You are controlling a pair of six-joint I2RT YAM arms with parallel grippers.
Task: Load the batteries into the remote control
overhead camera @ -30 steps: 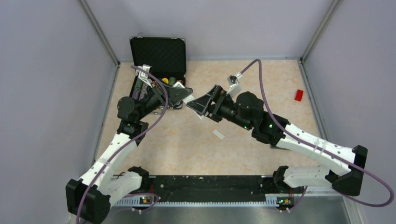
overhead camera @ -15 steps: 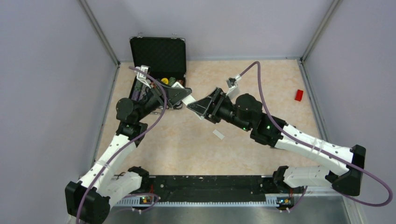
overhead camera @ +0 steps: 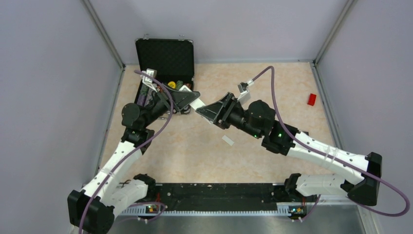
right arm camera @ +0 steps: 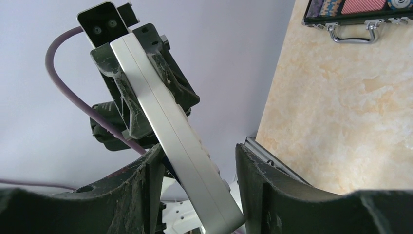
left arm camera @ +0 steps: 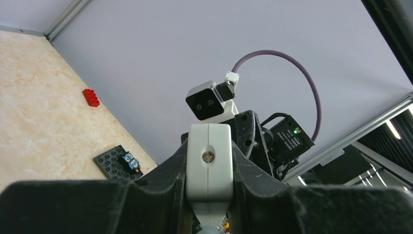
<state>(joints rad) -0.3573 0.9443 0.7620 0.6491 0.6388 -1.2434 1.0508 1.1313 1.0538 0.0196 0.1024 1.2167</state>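
Note:
My left gripper (overhead camera: 191, 101) is shut on one end of the slim white remote control (overhead camera: 197, 104) and holds it above the table, in front of the black case. In the left wrist view the remote (left arm camera: 209, 165) shows end-on, clamped between both fingers. My right gripper (overhead camera: 210, 110) is open around the remote's other end. In the right wrist view the remote (right arm camera: 168, 131) runs slanted between the spread fingers (right arm camera: 258, 190), with a gap at the right finger. I see no green or purple batteries in any view.
An open black case (overhead camera: 165, 56) with coloured chips stands at the back left, also in the right wrist view (right arm camera: 360, 12). A flat white cover plate (overhead camera: 227, 140) lies mid-table. A red block (overhead camera: 311, 99) lies far right. A black studded plate with an owl figure (left arm camera: 119, 162) lies on the table.
My right gripper has edged slightly away from my left gripper, and its arm has shifted a little. The left gripper keeps its hold, nearly still.

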